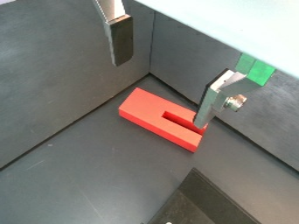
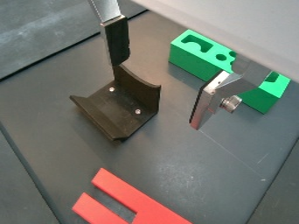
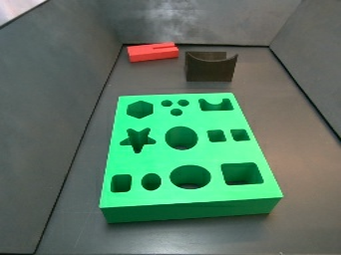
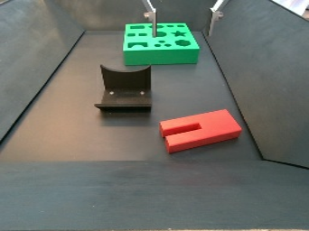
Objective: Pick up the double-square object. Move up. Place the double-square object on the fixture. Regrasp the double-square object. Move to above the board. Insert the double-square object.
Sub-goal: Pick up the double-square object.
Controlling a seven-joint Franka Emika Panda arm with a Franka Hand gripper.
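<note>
- Double-square object status first: nothing of the task is done as far as the views show. It lies flat on the dark floor, untouched; details below, largest thing first.
- Large bright green square board (image 3: 186, 151) with star, hexagon, circle and square holes: sits mid-floor in a side view, every hole empty. Insertion is the last step and looks far off.
- Small dark grey-brown fixture (image 4: 125, 88) with the curved U-notch on top: stands between board and red piece, well apart from both. Notch is empty, so the place and regrasp steps are also pending.
- Red plastic rectangular double-square object (image 4: 201, 130), slot at one end forming two square prongs: rests near the side wall, slot opening pointing towards the fixture side. In the opposite side view it sits at the far end, just beside the fixture.
- Two-finger gripper (image 1: 162, 64): spread wide, holding nothing. In a wrist view one silver finger (image 1: 216, 99) appears over the slotted end of the red piece, but I can't tell its height above it.
- Judgement: we're at the very first step, approach for pick-up. All six steps remain.
</note>
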